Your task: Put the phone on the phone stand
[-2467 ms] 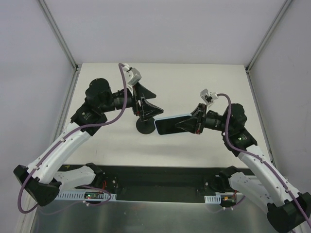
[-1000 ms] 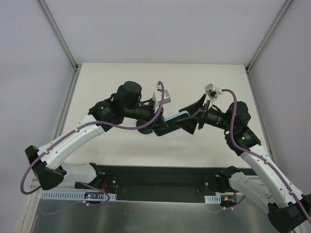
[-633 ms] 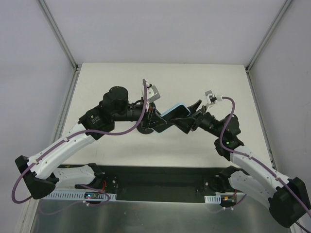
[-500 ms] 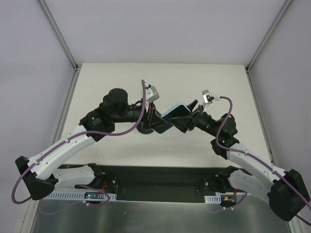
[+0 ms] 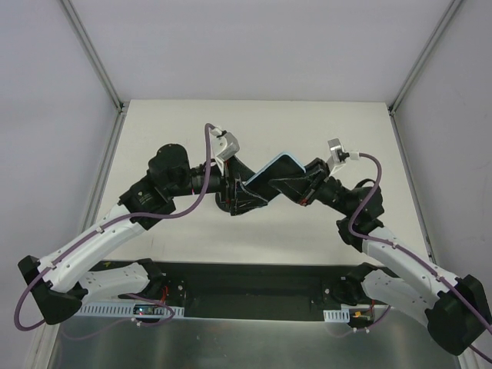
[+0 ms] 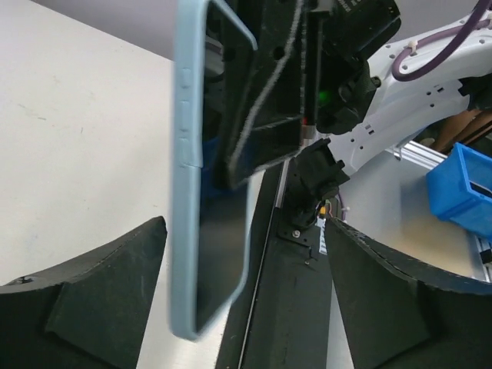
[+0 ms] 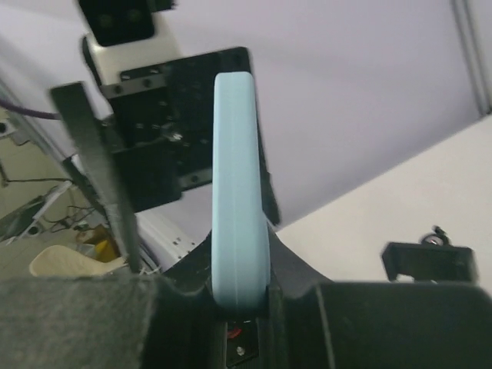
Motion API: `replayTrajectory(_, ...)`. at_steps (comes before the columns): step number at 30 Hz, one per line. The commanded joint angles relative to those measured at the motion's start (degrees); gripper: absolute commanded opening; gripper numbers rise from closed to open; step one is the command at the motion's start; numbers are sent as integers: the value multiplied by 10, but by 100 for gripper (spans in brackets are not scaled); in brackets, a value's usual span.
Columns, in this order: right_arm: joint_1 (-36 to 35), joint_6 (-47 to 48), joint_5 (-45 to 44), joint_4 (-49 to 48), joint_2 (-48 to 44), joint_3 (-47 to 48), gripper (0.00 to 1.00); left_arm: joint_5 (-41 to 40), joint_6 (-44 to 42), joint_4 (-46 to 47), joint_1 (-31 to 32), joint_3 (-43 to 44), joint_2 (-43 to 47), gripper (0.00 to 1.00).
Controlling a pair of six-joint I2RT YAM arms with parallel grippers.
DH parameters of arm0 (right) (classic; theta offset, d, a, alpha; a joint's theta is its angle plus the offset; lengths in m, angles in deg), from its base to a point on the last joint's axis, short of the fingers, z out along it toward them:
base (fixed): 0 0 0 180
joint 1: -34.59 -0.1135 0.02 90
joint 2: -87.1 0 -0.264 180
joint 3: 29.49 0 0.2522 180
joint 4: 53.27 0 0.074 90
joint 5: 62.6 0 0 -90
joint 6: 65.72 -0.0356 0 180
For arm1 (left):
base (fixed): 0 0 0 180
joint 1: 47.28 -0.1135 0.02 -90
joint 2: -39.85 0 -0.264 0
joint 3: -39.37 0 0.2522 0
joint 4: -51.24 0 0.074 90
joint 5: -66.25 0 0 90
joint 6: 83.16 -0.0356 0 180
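The phone (image 5: 270,168), black screen with a light blue rim, is held in the air over the middle of the table. My right gripper (image 5: 286,181) is shut on its right end; the right wrist view shows the blue edge (image 7: 240,200) clamped between the jaws. My left gripper (image 5: 246,198) is open. In the left wrist view the phone's free end (image 6: 206,231) hangs between the two spread fingers (image 6: 92,300) without touching them. The phone stand is mostly hidden under my left gripper; a dark edge of its base (image 5: 224,204) shows.
A small black piece (image 7: 427,261) stands on the table to the right of the phone in the right wrist view; I cannot tell what it is. The cream table (image 5: 346,131) has metal rails at both sides and white walls around it.
My left arm has drawn back to the left, and its open fingers now lie under the phone's free end. My right gripper has tilted the phone's far end slightly up and to the right.
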Motion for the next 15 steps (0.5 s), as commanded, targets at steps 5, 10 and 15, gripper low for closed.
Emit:
replayTrajectory(5, 44, 137, 145, 265, -11, 138, 1, 32, -72, -38, 2, 60, 24, 89)
replayTrajectory(10, 30, 261, 207, 499, -25, 203, 1, 74, -97, -117, 1, 115, -26, 70)
replayTrajectory(15, 18, 338, 214, 636, -28, 249, 1, 122, -94, -121, -4, 122, -45, 53)
